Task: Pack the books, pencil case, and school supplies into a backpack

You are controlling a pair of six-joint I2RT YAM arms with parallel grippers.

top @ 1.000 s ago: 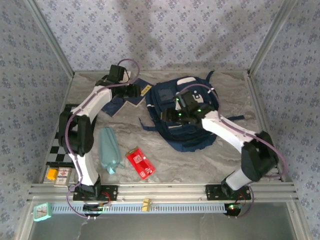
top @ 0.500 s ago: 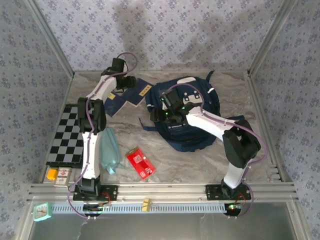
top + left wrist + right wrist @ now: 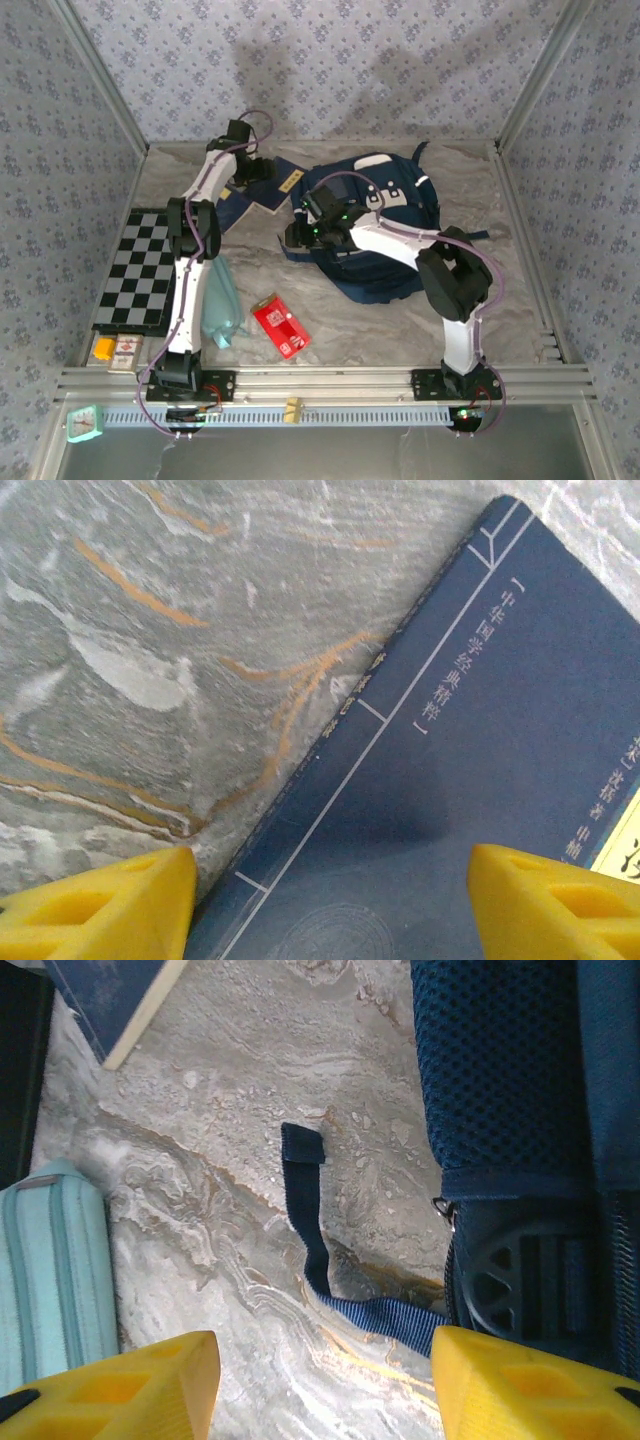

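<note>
Within the last second the right pincer (image 3: pixel 320 1370) has been carried leftward off the backpack (image 3: pixel 390 275) to its strap side, jaws wide and empty. The left pincer (image 3: pixel 330 890), equally wide, has been stretched over the navy books (image 3: pixel 280 190) at the far edge of the desk (image 3: pixel 420 330). Nothing is packed yet. The pencil case (image 3: pixel 222 305) and red packet (image 3: pixel 280 326) are left lying near the front, and a book grasp is judged to come next.

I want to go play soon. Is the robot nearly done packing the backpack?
Not nearly. Nothing looks packed: the pencil case, red packet and navy book lie on the table outside the backpack. In hand: the left gripper is open over the book, the right gripper open by the backpack strap. Left: everything goes in.
</note>
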